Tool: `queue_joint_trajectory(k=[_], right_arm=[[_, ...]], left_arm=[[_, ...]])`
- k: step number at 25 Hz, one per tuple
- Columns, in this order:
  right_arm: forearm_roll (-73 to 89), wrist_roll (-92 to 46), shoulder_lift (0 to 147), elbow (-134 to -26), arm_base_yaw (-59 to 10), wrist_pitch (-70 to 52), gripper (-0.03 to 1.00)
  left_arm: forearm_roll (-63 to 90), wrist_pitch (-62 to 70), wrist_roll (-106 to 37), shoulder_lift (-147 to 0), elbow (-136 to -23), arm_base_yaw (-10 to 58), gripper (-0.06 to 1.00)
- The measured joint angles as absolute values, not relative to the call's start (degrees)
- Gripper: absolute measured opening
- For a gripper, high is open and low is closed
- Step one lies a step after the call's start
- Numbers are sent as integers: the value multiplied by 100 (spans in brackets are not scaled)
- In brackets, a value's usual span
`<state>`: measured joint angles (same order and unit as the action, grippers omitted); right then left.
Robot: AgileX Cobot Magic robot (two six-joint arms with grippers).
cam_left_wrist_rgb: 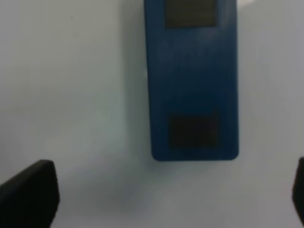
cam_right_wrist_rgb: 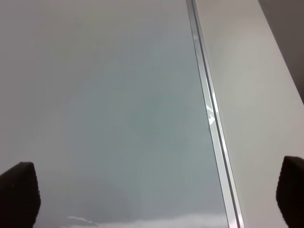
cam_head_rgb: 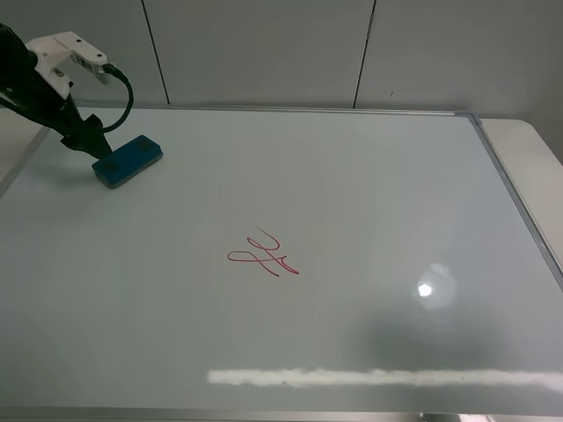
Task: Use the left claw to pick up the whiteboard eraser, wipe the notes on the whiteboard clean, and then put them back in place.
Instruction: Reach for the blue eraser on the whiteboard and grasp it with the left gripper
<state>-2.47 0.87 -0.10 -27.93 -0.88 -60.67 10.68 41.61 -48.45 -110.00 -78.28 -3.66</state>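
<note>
The teal-blue whiteboard eraser [cam_head_rgb: 128, 161] lies flat near the far left corner of the whiteboard [cam_head_rgb: 369, 193]. My left claw [cam_head_rgb: 91, 142] hangs over the eraser's left end, its fingers pointing down at it. In the left wrist view the eraser [cam_left_wrist_rgb: 192, 80] lies just beyond the open left claw [cam_left_wrist_rgb: 164, 199], not between the two dark fingertips [cam_left_wrist_rgb: 28, 194]. The red notes [cam_head_rgb: 264, 255] sit near the middle of the board. The right gripper [cam_right_wrist_rgb: 156, 194] is open with nothing in it, over the whiteboard [cam_right_wrist_rgb: 118, 95] near its silver frame [cam_right_wrist_rgb: 209, 114]. It is out of the high view.
A plain white table edge [cam_head_rgb: 528, 149] runs along the board's right side, also seen as the table strip [cam_right_wrist_rgb: 256, 95] past the frame. A grey panelled wall [cam_head_rgb: 264, 44] stands behind. A lamp's glare [cam_head_rgb: 425, 290] shows on the board's right half.
</note>
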Motion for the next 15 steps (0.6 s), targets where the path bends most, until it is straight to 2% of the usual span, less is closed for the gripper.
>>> queue_joint_trajectory(k=[15], right_arm=[[-247,87,-10,-2793,-88,-6067,99]], left_arm=[[756,3950,-4581,-11747,-8064,2,99]])
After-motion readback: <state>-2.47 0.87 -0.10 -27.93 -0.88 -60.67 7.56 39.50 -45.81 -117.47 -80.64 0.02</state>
